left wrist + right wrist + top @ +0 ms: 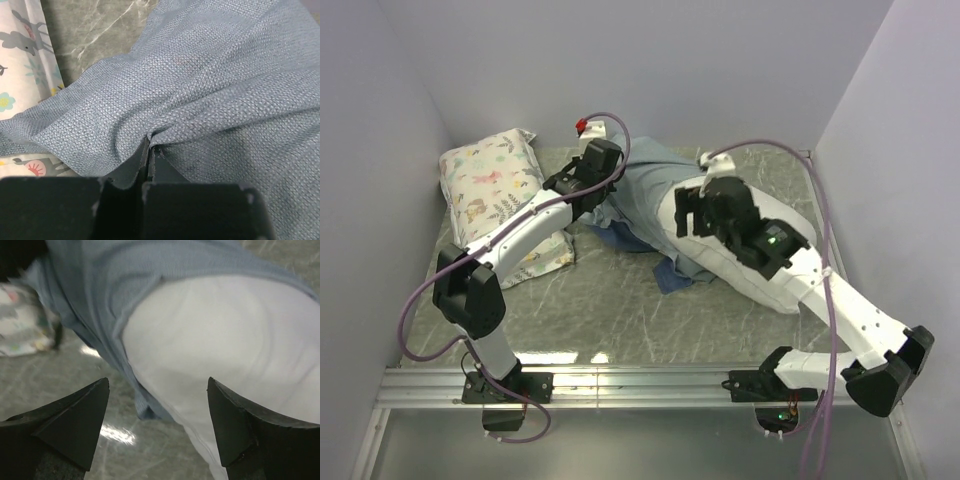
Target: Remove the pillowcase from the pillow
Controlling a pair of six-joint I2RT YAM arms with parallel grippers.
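Note:
The pillowcase [645, 190], paler blue-grey side out, lies bunched over the far left end of the plain white pillow [760, 265], which stretches from the middle toward the right front. My left gripper [588, 170] is shut on a fold of the pillowcase [200, 90], the cloth puckering at its closed fingertips [149, 150]. My right gripper [692, 215] is open and empty, hovering over the pillow [225, 355] near the pillowcase's edge [100, 305]; its fingertips [95, 400] stand wide apart.
A smaller white pillow printed with leaves and animals [495, 185] lies at the back left, under my left arm; it shows in the left wrist view [20, 50]. Grey marbled tabletop [620, 320] in front. Walls close on left, back and right.

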